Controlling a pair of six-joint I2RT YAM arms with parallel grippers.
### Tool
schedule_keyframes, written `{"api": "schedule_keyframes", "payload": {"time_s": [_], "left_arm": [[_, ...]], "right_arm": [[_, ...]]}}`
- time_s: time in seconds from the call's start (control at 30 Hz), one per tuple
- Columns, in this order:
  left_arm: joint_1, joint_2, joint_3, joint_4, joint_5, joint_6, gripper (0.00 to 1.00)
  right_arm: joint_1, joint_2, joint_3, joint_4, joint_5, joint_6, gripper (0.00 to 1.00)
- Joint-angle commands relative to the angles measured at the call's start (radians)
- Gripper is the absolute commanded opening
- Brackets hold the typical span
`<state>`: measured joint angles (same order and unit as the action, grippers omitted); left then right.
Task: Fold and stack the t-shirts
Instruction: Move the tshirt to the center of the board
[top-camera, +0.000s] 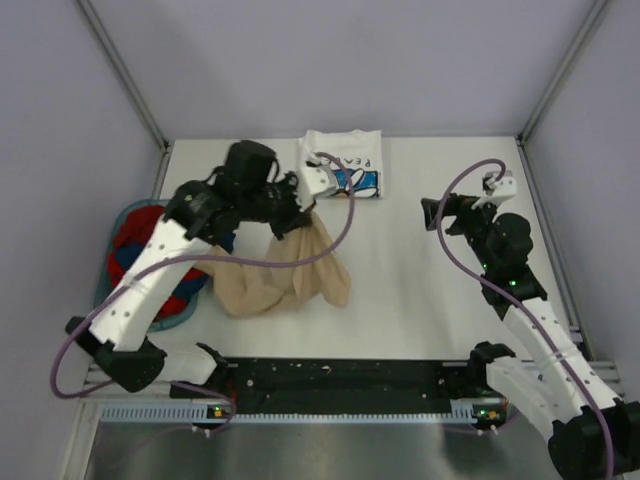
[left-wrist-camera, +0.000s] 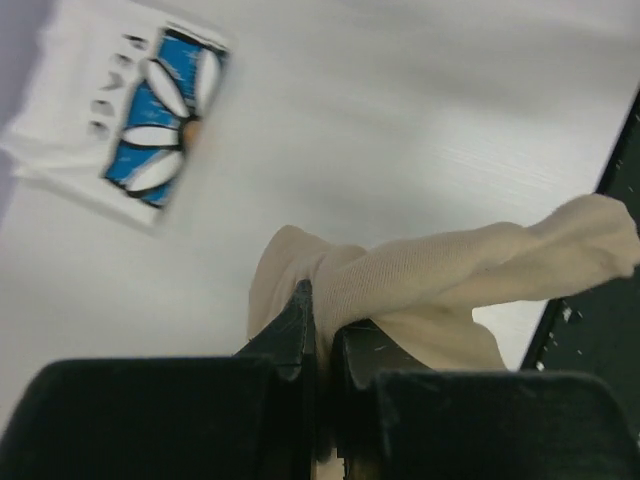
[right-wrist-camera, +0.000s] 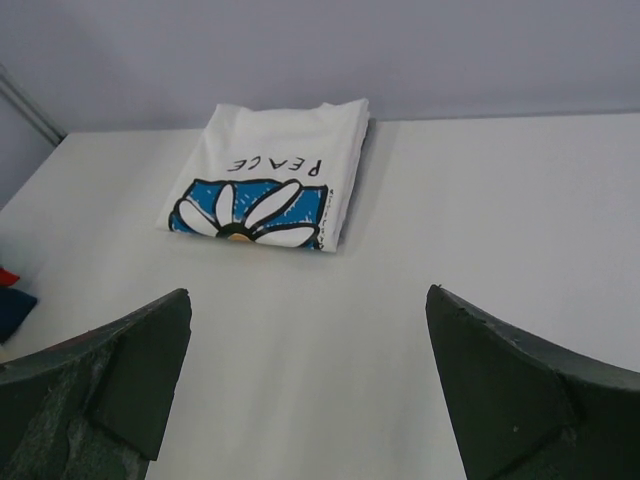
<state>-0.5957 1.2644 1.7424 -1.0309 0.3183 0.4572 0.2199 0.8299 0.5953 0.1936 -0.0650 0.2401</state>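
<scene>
Right of tan shirt (top-camera: 290, 275), bare table (top-camera: 410, 300)

Shirts (top-camera: 150, 262) in basket (top-camera: 106, 290), table's left

At the left of the top view, the left arm (top-camera: 150, 270) hides much of the basket (top-camera: 112, 290) and its red and blue shirts (top-camera: 135, 240), cut off at the right wrist frame's left edge.

A tan shirt (top-camera: 285, 275) is held up by one bunched corner, the rest draped in a crumpled heap on the tabletop. A white shirt (top-camera: 345, 165) with a blue daisy print and "PEACE" lettering is laid folded flat at the far edge. Red and blue shirts (top-camera: 150, 255) are piled at the left.
</scene>
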Motion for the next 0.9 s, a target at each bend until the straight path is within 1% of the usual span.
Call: {"api": "schedule_keyframes", "payload": {"time_s": [0.0, 0.03, 0.07, 0.1, 0.13, 0.2, 0.23, 0.3, 0.33, 0.37, 0.43, 0.47, 0.5, 0.53, 0.57, 0.63, 0.7, 0.77, 0.87], "left_arm": [[-0.104, 0.139, -0.11, 0.075, 0.131, 0.032, 0.03], [-0.127, 0.177, -0.125, 0.092, 0.157, 0.037, 0.16], [-0.153, 0.212, -0.139, 0.103, 0.166, 0.041, 0.33], [-0.185, 0.254, -0.141, 0.1, 0.163, 0.053, 0.78], [-0.219, 0.294, -0.129, 0.08, 0.136, 0.075, 0.99], [-0.259, 0.354, -0.068, 0.0, 0.082, 0.104, 0.99], [-0.26, 0.369, -0.028, -0.038, 0.07, 0.104, 0.99], [-0.242, 0.356, -0.023, -0.035, 0.007, 0.098, 0.99], [-0.225, 0.34, -0.043, -0.012, -0.042, 0.089, 0.99], [-0.199, 0.311, -0.07, 0.015, -0.088, 0.086, 0.99], [-0.127, 0.253, -0.148, 0.067, -0.126, 0.083, 0.99], [-0.075, 0.219, -0.184, 0.078, -0.114, 0.081, 0.99], [-0.023, 0.193, -0.237, 0.086, -0.092, 0.086, 0.99], [0.049, 0.153, -0.282, 0.088, -0.075, 0.093, 0.99], [0.1, 0.124, -0.323, 0.089, -0.076, 0.106, 0.99], [0.183, 0.069, -0.432, 0.095, -0.09, 0.149, 0.97], [0.25, 0.015, -0.547, 0.098, -0.1, 0.192, 0.95], [0.298, -0.032, -0.679, 0.109, -0.114, 0.224, 0.94], [0.31, -0.095, -0.86, 0.127, -0.12, 0.276, 0.95]], "right_arm": [[-0.002, -0.051, 0.087, -0.083, 0.045, 0.019, 0.99], [-0.005, -0.045, 0.098, -0.115, 0.057, 0.018, 0.99], [-0.005, -0.037, 0.113, -0.144, 0.06, 0.016, 0.99], [-0.004, -0.025, 0.132, -0.186, 0.091, 0.015, 0.99], [-0.004, -0.005, 0.15, -0.238, 0.102, 0.011, 0.99], [-0.004, 0.041, 0.196, -0.343, 0.09, -0.007, 0.98], [-0.005, 0.073, 0.222, -0.385, 0.044, -0.028, 0.96], [-0.005, 0.141, 0.28, -0.474, -0.071, -0.067, 0.86], [-0.004, 0.182, 0.308, -0.52, -0.12, -0.068, 0.74], [-0.005, 0.216, 0.326, -0.558, -0.152, -0.047, 0.64], [-0.004, 0.291, 0.334, -0.591, -0.229, 0.025, 0.44], [0.005, 0.337, 0.333, -0.588, -0.328, 0.05, 0.39], [0.031, 0.378, 0.337, -0.589, -0.375, 0.05, 0.37], [0.083, 0.417, 0.348, -0.598, -0.381, 0.039, 0.38], [0.125, 0.445, 0.357, -0.602, -0.381, 0.016, 0.42], [0.221, 0.485, 0.377, -0.597, -0.38, -0.036, 0.52], [0.326, 0.527, 0.412, -0.6, -0.374, -0.088, 0.59], [0.398, 0.572, 0.443, -0.605, -0.328, -0.123, 0.65], [0.438, 0.655, 0.466, -0.609, -0.312, -0.148, 0.73]]}}
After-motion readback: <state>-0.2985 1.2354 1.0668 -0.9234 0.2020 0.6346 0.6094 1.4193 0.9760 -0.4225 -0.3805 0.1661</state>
